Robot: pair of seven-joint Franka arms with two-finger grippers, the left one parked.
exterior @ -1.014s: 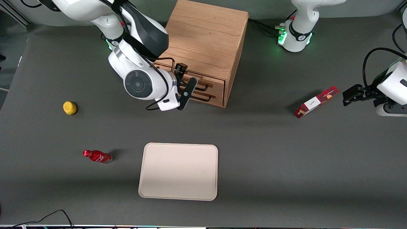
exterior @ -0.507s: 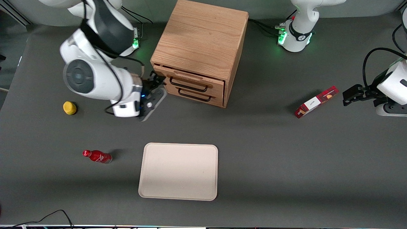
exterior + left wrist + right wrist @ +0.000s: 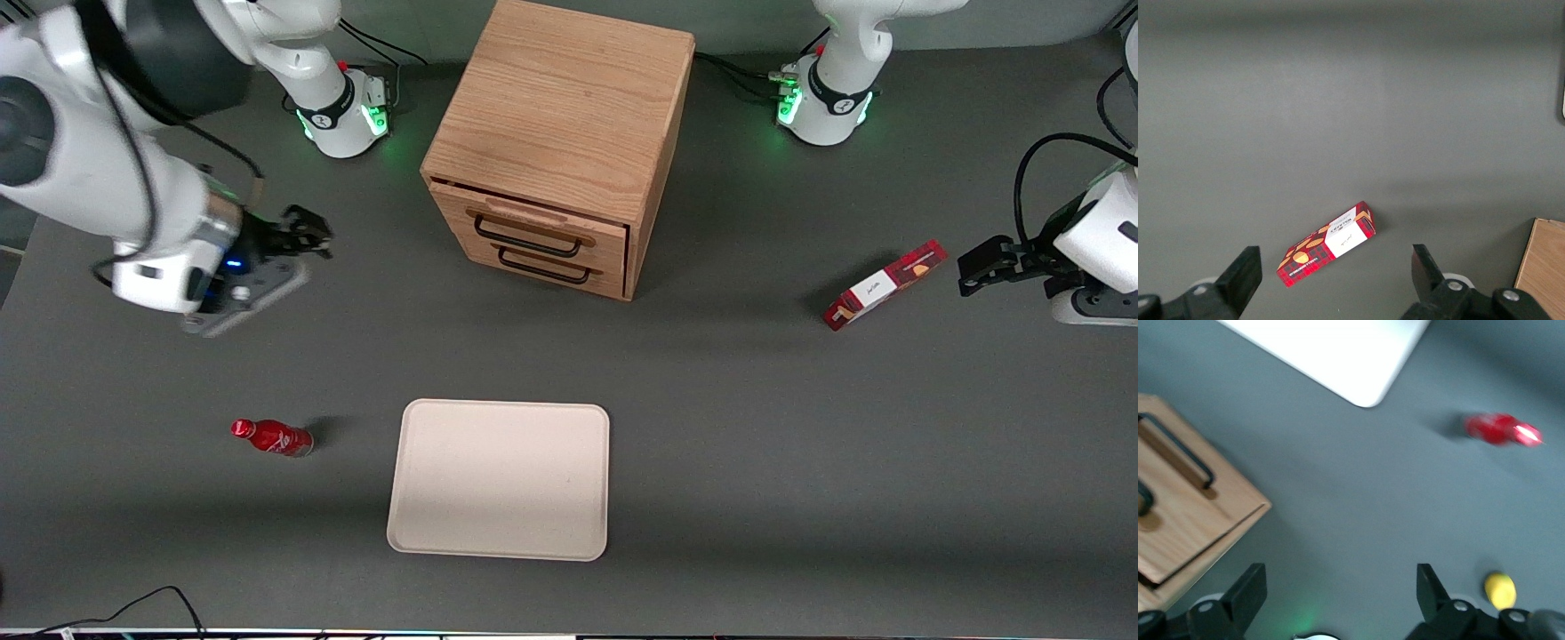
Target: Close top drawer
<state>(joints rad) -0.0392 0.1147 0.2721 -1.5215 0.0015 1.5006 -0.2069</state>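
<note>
**Drawer pushed in, arm standing clear**

The top drawer [image 3: 532,227] of the light-oak wooden cabinet [image 3: 560,116], the one with a black wire handle and a raised strip above it, sat nearly flush with the lower drawer [image 3: 544,264], its front only slightly proud at one corner. It looked shut, or very close to it.

The right arm's gripper [image 3: 298,233] hung over the grey bench [image 3: 756,427] well apart from the cabinet, toward the working arm's end, with nothing in it; its fingers [image 3: 1248,587] were spread wide in the wrist view. Such a stand-off suggested no contact with the drawer was intended at that moment.

A beige rectangular tray [image 3: 500,480], a red bottle [image 3: 271,437] lying on its side and a red carton [image 3: 882,285] lay untouched, none obstructing the drawer.
</note>
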